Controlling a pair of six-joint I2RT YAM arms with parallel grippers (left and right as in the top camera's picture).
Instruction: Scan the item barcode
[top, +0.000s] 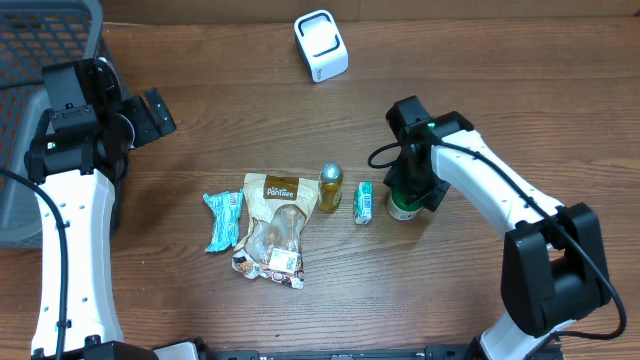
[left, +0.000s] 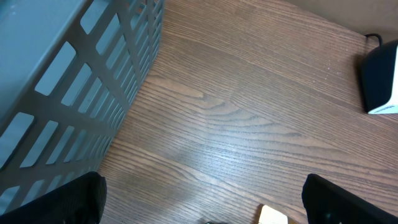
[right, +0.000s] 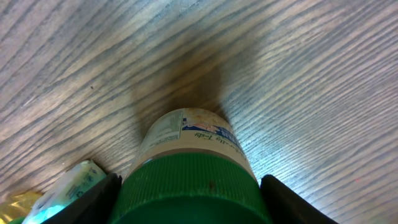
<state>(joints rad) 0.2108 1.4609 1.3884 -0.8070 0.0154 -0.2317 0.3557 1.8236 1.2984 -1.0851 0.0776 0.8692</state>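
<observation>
Basket (top: 30, 120): grey, far left of the scanner (top: 321, 45), at the table (top: 500, 100) edge.
Left gripper (top: 158, 112): left of the scanner and nearer the robot, just beside the basket. Its jaws stand wide apart and hold nothing, with bare wood beneath them.
Loose goods: teal packet (top: 222, 220), snack bag (top: 275, 225), gold bottle (top: 330, 187) and small carton (top: 364, 202) lie in a row on the robot's side of the scanner, none of them touched.
Jar (right: 189, 140): the item in hand. It is at the right end of that row, just beside the carton, right of the scanner and well apart from it.
Right gripper (top: 408, 185): down over the jar, one of its fingers (right: 93, 199) on each side of the green lid (right: 193, 186). It is clamped on the ribbed rim at part width.
Contact with table: the jar looks upright, but I cannot tell whether its base is on the wood.
Done: item chosen and gripped.
Left: lift it, carry it to the scanner, and turn the label so the code faces the scanner. No barcode shows in any view.
</observation>
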